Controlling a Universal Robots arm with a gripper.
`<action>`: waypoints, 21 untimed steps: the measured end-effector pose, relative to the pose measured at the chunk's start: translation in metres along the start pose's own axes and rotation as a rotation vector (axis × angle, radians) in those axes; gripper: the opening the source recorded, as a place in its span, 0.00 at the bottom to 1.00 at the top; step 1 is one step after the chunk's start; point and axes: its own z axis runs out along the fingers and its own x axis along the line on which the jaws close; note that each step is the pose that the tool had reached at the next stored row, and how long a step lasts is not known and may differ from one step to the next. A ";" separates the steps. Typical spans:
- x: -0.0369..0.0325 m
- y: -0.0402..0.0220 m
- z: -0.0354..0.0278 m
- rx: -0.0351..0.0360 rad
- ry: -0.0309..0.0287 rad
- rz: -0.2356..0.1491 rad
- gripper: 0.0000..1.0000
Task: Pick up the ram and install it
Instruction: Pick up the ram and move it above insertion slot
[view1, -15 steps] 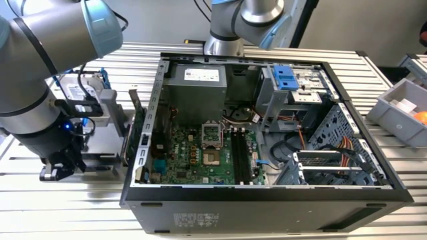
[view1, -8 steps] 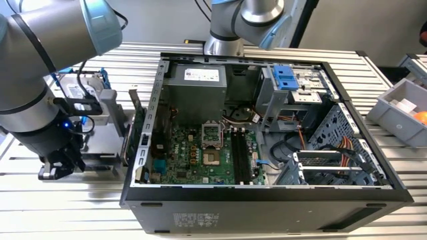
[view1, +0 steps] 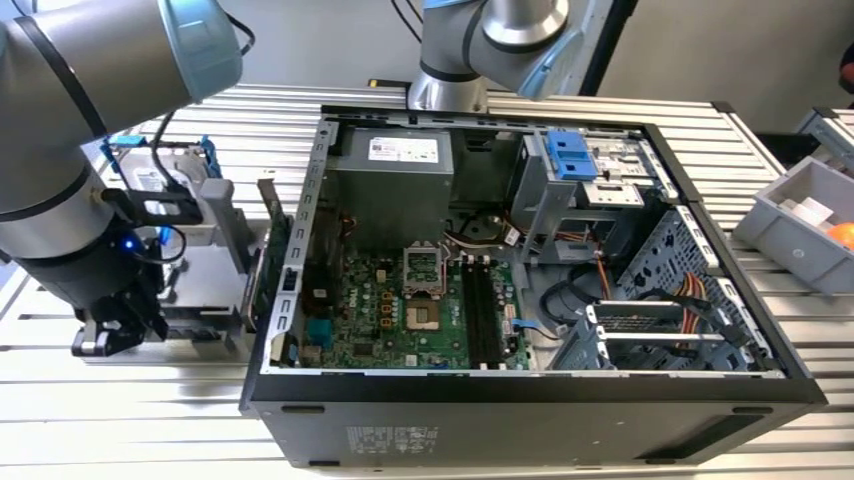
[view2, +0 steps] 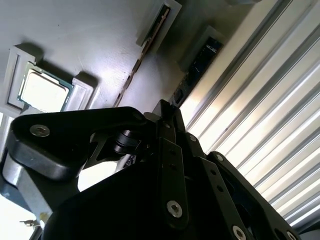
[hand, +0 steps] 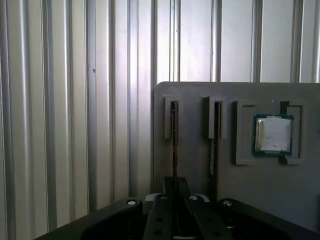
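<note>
Gripper (hand: 175, 189) pinching upright ram (hand: 174, 135) in grey holder (hand: 195, 92) slot, second stick (hand: 215, 135) just beside, processor (hand: 272, 134) seated further along.

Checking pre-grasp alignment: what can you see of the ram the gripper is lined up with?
The ram shows edge-on in the first wrist view: a thin, dark, straight strip standing on its long edge in a narrow slot of the gray holder, nearest the holder's edge. The holder lies on the ribbed metal table. Another stick stands in the parallel slot beside it, with a CPU beyond. The gripper is centred over the middle of the ram; contact cannot be told.
</note>
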 end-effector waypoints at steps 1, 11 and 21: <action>0.0000 0.0000 -0.0011 0.0000 0.0000 0.000 0.00; -0.0003 0.0001 -0.0140 0.0000 0.0003 0.000 0.00; -0.0006 0.0002 -0.0271 0.0000 0.0016 0.000 0.00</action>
